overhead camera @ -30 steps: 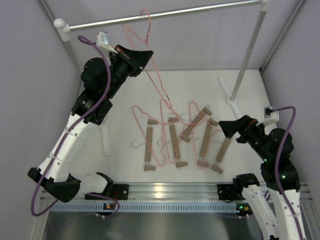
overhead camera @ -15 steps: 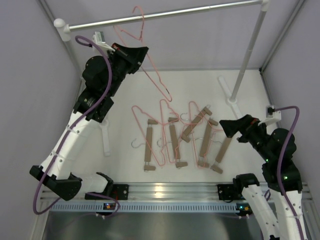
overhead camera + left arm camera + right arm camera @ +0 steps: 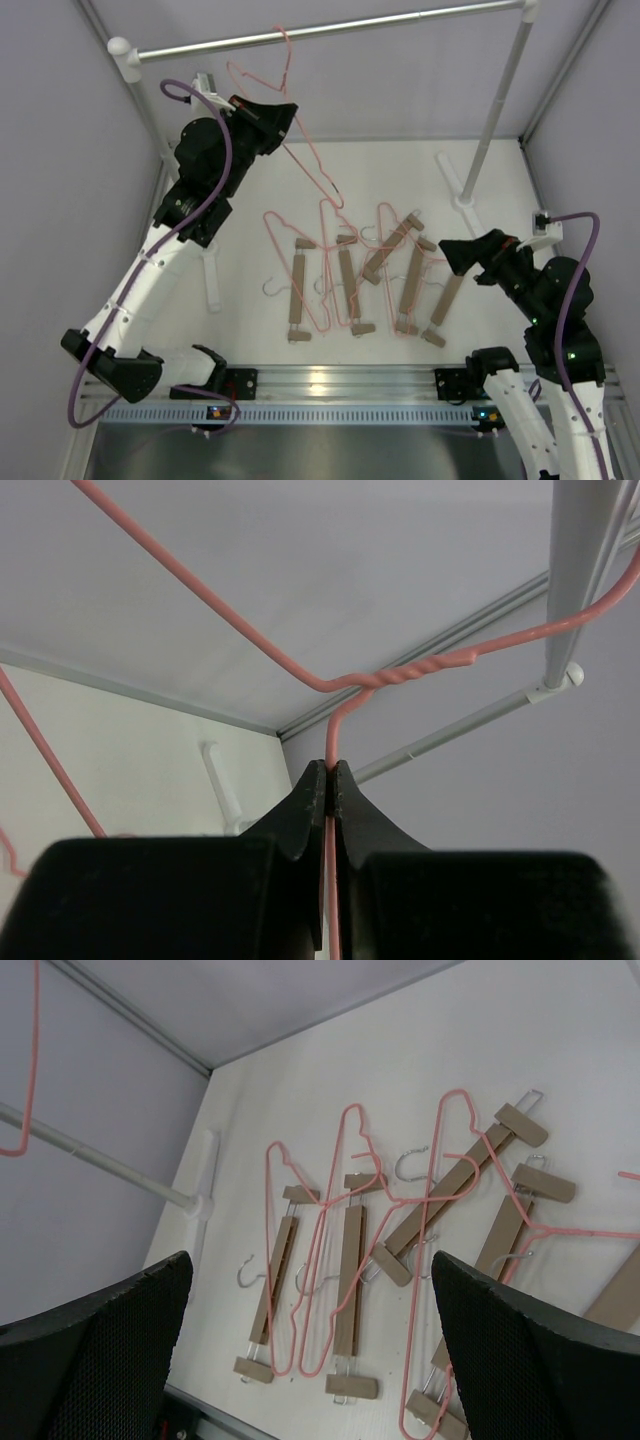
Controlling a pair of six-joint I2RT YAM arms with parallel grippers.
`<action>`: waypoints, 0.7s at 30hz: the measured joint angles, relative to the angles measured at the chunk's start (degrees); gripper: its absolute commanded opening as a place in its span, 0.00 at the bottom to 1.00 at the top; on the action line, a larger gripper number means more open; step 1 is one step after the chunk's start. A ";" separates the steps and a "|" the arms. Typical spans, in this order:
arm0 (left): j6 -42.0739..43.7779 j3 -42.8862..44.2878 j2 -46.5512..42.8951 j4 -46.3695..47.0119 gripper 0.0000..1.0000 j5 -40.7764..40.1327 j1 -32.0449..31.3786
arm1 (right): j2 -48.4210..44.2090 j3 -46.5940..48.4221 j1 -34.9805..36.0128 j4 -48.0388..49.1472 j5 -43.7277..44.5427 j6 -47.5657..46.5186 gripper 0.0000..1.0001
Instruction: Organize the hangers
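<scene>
Gripping a pink hanger (image 3: 318, 170) in the left pincer (image 3: 284, 112): jaws fully shut on the wire, just under the twisted neck. The wrist view confirms it, with the tips (image 3: 312, 795) pressed together and the pink wire (image 3: 400, 675) coming up out of the seam between them. Above the pincer the hook bends off toward the rail (image 3: 330, 27) and crosses it in both views; can't tell whether it actually bears on the rail (image 3: 580, 570) or only overlaps it. The rest of the triangle hangs below and to the right of the pincer, tilted, with its low corner clear of the worktop (image 3: 400, 170). The left arm is raised high, up near the rail's left post. The right pincer (image 3: 449, 250) is spread wide and holds nothing, hovering well above the worktop at the right end of the pile. Seen from its wrist camera, the pile sits straight ahead between the two fingers (image 3: 500, 1360). Five wood hangers (image 3: 348, 283) lie flat on the worktop, roughly side by side, clip ends and silver hooks visible, and one of them is angled across its neighbours. Three pink hangers (image 3: 432, 1200) that I can count lie tangled over and between the wood ones, wires crossing the bars. The rightmost wood hanger (image 3: 446, 300) is right under the open pincer, apart from it. The whole pile lies well below and to the right of the left pincer.
</scene>
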 measured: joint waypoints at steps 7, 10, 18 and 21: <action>0.07 -2.51 -2.23 1.11 0.25 -0.02 0.00 | 0.00 0.00 0.00 -0.07 -0.13 0.02 1.00; 0.07 -3.34 -3.23 1.36 0.33 0.09 0.00 | 0.00 0.00 0.00 -0.13 -0.15 0.02 1.00; 0.13 -6.36 -5.88 1.81 0.35 1.88 0.00 | -0.04 0.00 0.00 -1.18 -0.22 -0.24 0.99; 0.31 -7.85 -6.75 1.90 0.34 3.26 0.00 | -0.37 -0.02 0.00 -1.29 -0.09 -0.31 0.99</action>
